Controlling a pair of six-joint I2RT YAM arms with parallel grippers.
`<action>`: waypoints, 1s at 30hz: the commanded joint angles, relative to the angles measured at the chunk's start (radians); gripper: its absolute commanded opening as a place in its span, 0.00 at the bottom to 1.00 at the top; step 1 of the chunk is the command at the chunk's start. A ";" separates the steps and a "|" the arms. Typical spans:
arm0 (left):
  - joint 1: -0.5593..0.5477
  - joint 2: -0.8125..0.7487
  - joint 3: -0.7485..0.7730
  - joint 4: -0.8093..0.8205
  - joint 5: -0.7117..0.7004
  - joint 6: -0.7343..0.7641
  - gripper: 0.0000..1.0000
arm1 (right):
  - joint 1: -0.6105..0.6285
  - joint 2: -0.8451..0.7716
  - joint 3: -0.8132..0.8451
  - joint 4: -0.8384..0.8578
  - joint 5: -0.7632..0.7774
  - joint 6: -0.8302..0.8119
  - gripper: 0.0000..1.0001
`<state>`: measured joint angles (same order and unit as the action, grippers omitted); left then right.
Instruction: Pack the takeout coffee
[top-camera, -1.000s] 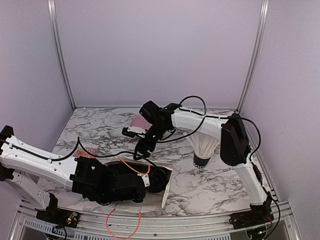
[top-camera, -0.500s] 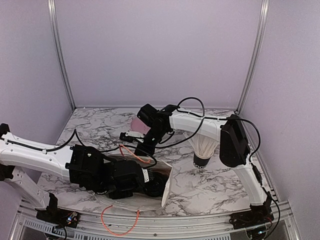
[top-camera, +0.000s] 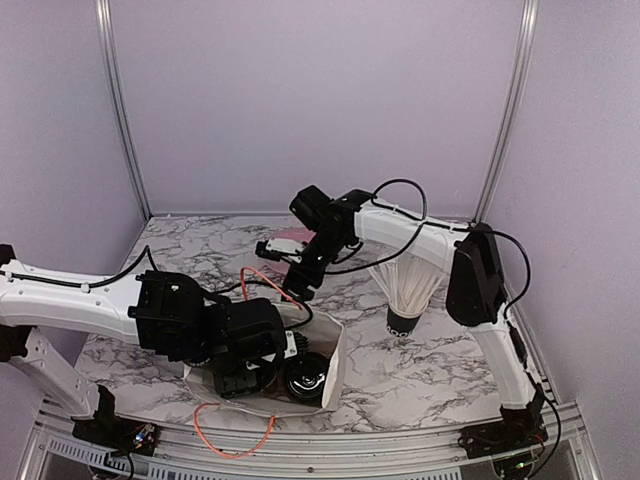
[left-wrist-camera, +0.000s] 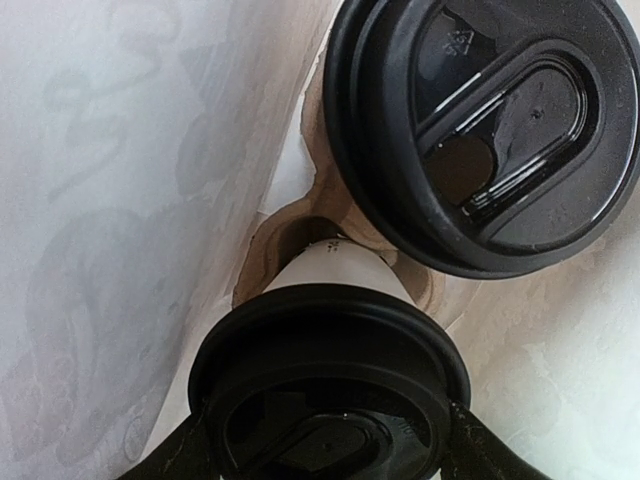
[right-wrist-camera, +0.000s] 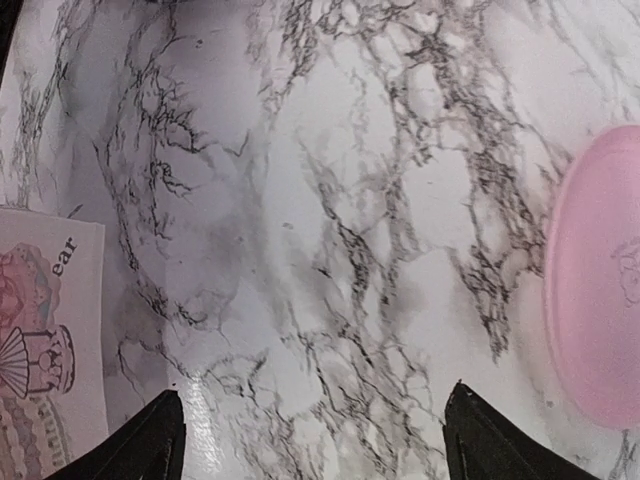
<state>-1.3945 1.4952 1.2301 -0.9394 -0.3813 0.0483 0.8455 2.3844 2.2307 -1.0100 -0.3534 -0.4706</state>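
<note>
Two takeout coffee cups, white with black lids, stand in a brown cardboard carrier (left-wrist-camera: 285, 225) inside a white bag (top-camera: 336, 362). The near cup (left-wrist-camera: 335, 275) has my left gripper (left-wrist-camera: 325, 440) shut on its lid, one finger on each side of the rim. The far cup (left-wrist-camera: 480, 130) stands beside it, and its lid (top-camera: 305, 378) shows in the bag's mouth from above. My right gripper (right-wrist-camera: 312, 392) hangs open over bare marble behind the bag (top-camera: 296, 280), holding nothing.
A black cup bristling with white straws (top-camera: 404, 295) stands to the right of the bag. A pink plate (right-wrist-camera: 600, 300) lies behind the right gripper (top-camera: 285, 240). The bag has a printed side. The bag's orange handles (top-camera: 236, 440) loop out.
My left arm has stayed in the bag with the cup, and its gripper has turned. The right gripper has drawn back from the bag's orange handle and opened wider.
</note>
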 joint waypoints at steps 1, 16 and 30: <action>0.025 0.033 0.000 -0.058 0.160 -0.021 0.45 | -0.132 -0.157 0.064 -0.014 -0.146 -0.078 0.86; 0.119 0.129 -0.075 0.088 0.253 0.039 0.45 | -0.194 -0.517 -0.105 0.005 -0.462 -0.265 0.87; 0.127 0.069 -0.010 0.054 0.304 0.034 0.66 | -0.194 -0.562 -0.107 -0.033 -0.452 -0.258 0.87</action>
<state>-1.2625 1.5475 1.2285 -0.8177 -0.2359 0.1135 0.6533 1.8542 2.1178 -1.0126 -0.7986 -0.7193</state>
